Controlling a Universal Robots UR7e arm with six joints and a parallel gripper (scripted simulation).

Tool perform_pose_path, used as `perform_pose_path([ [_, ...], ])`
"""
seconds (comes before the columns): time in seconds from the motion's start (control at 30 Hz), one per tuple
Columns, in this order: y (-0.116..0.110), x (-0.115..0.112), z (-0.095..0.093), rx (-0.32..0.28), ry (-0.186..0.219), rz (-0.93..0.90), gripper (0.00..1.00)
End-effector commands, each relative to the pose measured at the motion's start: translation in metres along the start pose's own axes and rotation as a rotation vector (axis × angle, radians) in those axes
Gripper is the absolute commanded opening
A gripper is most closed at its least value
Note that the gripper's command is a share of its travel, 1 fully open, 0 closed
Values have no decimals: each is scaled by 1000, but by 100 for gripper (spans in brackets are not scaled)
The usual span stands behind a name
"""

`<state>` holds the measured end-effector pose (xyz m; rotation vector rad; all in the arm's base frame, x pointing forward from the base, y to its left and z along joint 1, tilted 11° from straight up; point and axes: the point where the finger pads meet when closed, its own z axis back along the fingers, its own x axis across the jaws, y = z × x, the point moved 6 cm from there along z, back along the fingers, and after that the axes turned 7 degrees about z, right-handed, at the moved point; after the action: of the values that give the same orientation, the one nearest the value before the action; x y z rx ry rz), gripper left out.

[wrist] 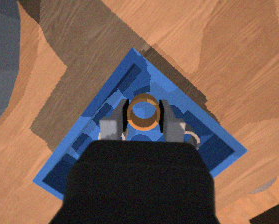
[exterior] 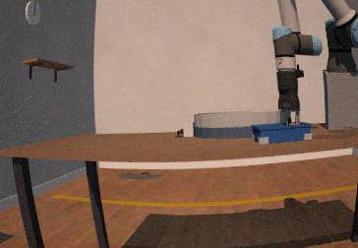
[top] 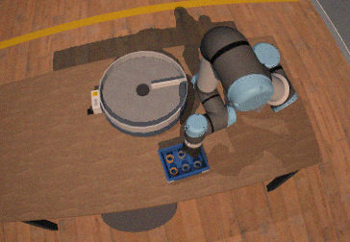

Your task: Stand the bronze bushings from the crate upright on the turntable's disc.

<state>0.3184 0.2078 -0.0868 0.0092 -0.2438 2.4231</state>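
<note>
My gripper (wrist: 143,109) is shut on a bronze bushing (wrist: 144,112), an orange ring seen end-on between the two fingers, held still partly inside the blue crate (wrist: 141,132). In the top view the gripper (top: 192,153) hangs over the crate (top: 185,163), which holds several bushings, bronze (top: 169,158) and steel (top: 197,163). In the exterior view the bronze bushing's top shows just above the crate's rim (exterior: 281,131). The grey turntable disc (top: 142,91) with its dark hub (top: 142,89) lies up and left of the crate.
A raised pale bar (top: 167,82) runs from near the hub to the disc's right rim. A small white box (top: 96,100) sits at the turntable's left side. The arm's base (top: 281,86) stands at the table's right.
</note>
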Motion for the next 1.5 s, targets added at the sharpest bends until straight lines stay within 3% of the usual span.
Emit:
perform_pose_path([
  [0.0, 2, 1, 15, 5, -4, -2, 0],
  [0.43, 2, 1, 60, 4, -4, -2, 0],
  [0.83, 0, -1, 87, 2, -2, -2, 0],
  [1.47, -1, -1, 97, 1, -1, -1, 0],
])
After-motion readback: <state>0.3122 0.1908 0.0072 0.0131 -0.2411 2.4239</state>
